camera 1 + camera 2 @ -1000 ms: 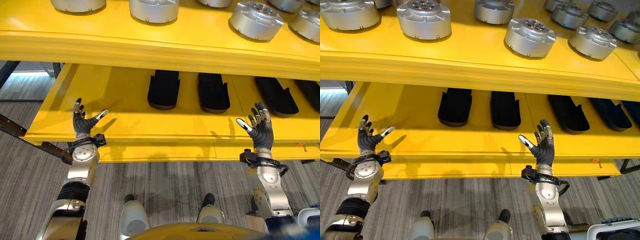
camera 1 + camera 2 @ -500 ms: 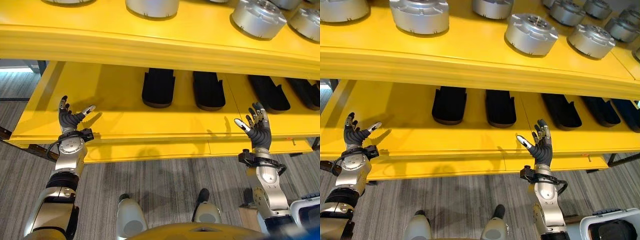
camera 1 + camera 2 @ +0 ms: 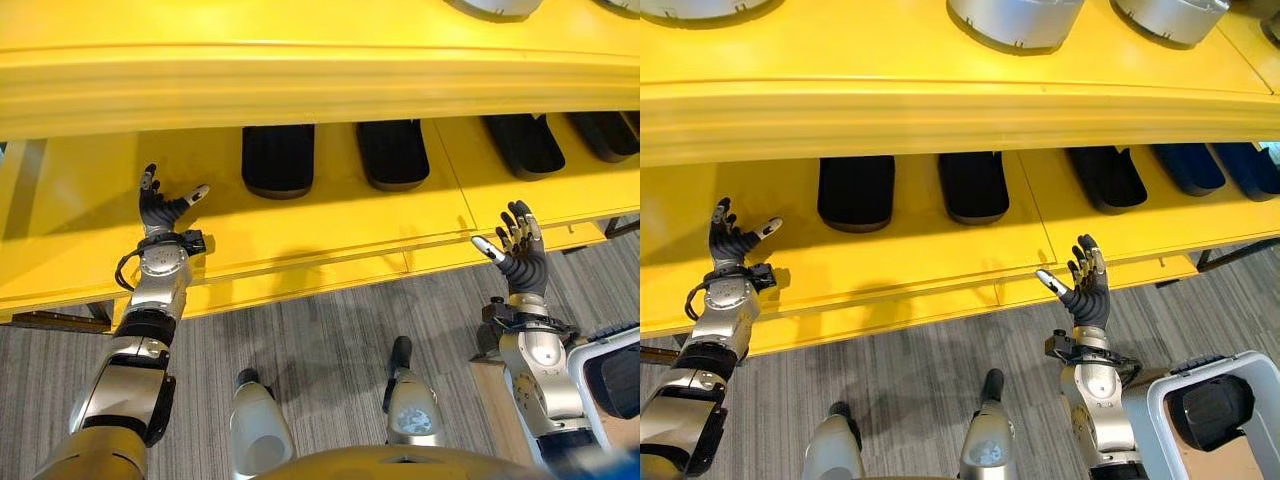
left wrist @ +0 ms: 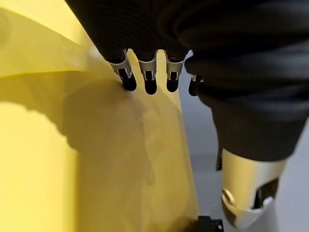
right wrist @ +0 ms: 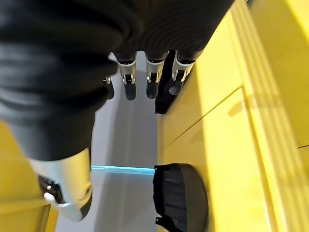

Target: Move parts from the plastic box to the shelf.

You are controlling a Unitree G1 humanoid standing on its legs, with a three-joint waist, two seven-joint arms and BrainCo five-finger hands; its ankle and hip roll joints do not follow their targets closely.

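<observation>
1. We see the plastic box [image 3: 1215, 420] at the lower right, beside our right arm; a dark part [image 3: 1208, 411] lies inside it.
2. The yellow shelf [image 3: 940, 100] stands in front of us. Its upper board carries round silver parts [image 3: 1015, 20] along the far edge of the view, cut off by the frame.
3. On the lower board [image 3: 330, 225] a row of black parts lies side by side; the nearest to our left is one black part [image 3: 278, 160], with another [image 3: 393, 153] next to it and more trailing off to the right.
4. Our right hand [image 3: 520, 262] is raised in front of the lower board's front edge, fingers spread and nearly straight, thumb out to the side, and it holds nothing. Its wrist view shows its fingers [image 5: 129, 84] extended beside the yellow board and a black part [image 5: 179, 197].
5. Our left hand [image 3: 160, 208] is up over the left end of the lower board, fingers splayed, thumb apart, empty as well. In its wrist view the fingertips [image 4: 150, 86] point along the yellow surface.
</observation>
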